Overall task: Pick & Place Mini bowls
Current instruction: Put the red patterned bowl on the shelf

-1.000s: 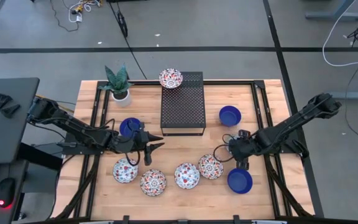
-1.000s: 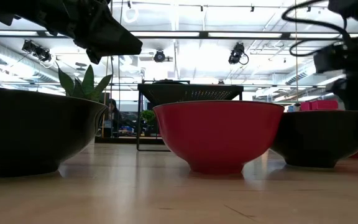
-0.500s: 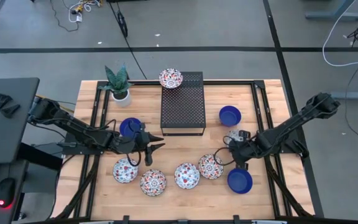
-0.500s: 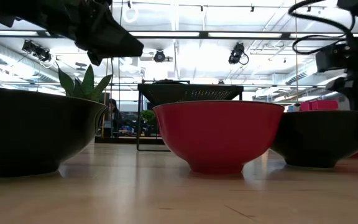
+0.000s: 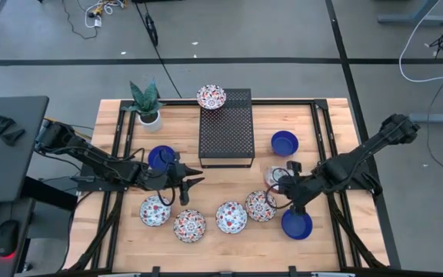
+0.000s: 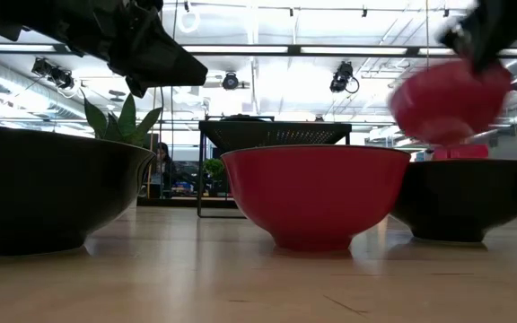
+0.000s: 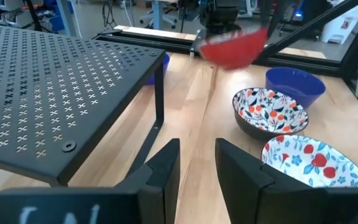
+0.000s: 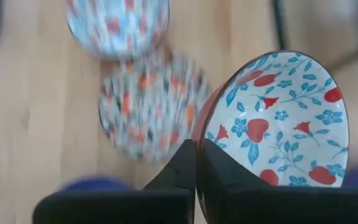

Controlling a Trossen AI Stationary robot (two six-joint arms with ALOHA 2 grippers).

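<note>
One floral bowl (image 8: 278, 118) pinched by right end effector (image 8: 196, 163).

Glossy ceramic mini bowls (image 5: 231, 217), pale wood table (image 5: 229, 181), matt perforated metal box (image 5: 225, 128).

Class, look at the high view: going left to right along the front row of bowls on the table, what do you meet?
Floral bowl → floral bowl → floral bowl → floral bowl → blue bowl.
</note>
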